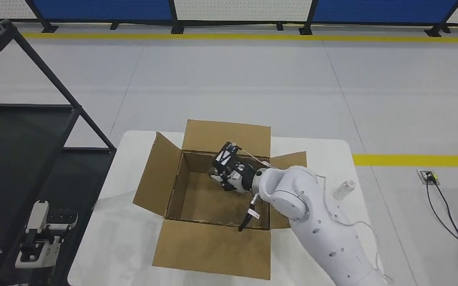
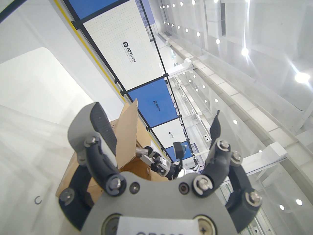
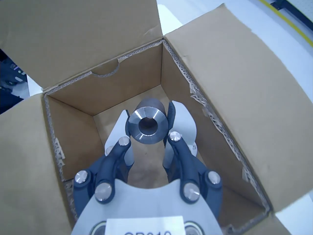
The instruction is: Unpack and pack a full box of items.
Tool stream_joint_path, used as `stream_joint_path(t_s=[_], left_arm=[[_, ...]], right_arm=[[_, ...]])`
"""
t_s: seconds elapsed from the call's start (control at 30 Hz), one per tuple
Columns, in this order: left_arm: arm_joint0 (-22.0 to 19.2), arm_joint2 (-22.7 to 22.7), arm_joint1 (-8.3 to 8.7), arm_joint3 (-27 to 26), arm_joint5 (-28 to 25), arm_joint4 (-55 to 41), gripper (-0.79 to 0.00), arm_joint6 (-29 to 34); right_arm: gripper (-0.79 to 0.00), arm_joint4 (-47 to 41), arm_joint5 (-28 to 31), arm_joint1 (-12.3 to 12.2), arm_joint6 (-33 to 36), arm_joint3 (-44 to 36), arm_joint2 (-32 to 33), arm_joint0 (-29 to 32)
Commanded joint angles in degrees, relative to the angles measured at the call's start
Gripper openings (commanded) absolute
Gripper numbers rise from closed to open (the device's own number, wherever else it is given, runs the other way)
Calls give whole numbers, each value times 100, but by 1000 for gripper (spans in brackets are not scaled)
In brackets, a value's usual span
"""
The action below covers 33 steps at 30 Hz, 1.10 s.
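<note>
A white label with dark print is carried on the body of the right gripper [image 3: 149, 111], but the print is cut off by the frame edge and cannot be read. A like label is seen on the left gripper [image 2: 156, 118], just as cut off. Small dark marks are stamped on the outer wall of the cardboard box [image 1: 215, 250], too small to be read. Printed blue and white panels [image 2: 137, 57] are set along the fence behind. The box is stood on the white counter [image 1: 118, 229] with all four flaps folded outward. A metal cylinder [image 3: 156, 133] with a bored end is clamped between the right gripper's fingers above the box, near the far wall, and bare cardboard floor is seen beneath and around it. Torn tape is left along the inner edges, and a half-round notch is cut in one wall's rim. The left gripper is spread wide with nothing between its fingers, well apart from the box. A small white bottle [image 1: 344, 189] is laid on the counter to the right of the box.
</note>
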State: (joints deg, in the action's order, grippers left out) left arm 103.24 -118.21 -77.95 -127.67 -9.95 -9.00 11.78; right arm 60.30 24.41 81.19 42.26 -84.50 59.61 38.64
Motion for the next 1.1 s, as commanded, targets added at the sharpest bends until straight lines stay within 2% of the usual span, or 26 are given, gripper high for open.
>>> stream_joint_path(t_s=[0.0,0.2,0.3,0.43,0.8,0.93,1.07], left_arm=[[0,0,0,0,0,0,0,0],[0,0,0,0,0,0,0,0],[0,0,0,0,0,0,0,0],[0,0,0,0,0,0,0,0],[0,0,0,0,0,0,0,0],[0,0,0,0,0,0,0,0],[0,0,0,0,0,0,0,0]], right_arm=[[-785,70,-127,-91,-72,-583,380,480],[-785,115,-634,-289,-520,-1866,1429,1781],[-785,164,-1036,-348,-739,-2424,1884,2416],[-785,53,-1293,-408,-1028,-3056,2427,3238],[-785,-537,-1878,-447,-2134,-3817,3424,4952],[-785,-522,-2269,-451,-2052,-3942,3595,5301],[-785,-390,-2710,-466,-1499,-3970,3677,5409]])
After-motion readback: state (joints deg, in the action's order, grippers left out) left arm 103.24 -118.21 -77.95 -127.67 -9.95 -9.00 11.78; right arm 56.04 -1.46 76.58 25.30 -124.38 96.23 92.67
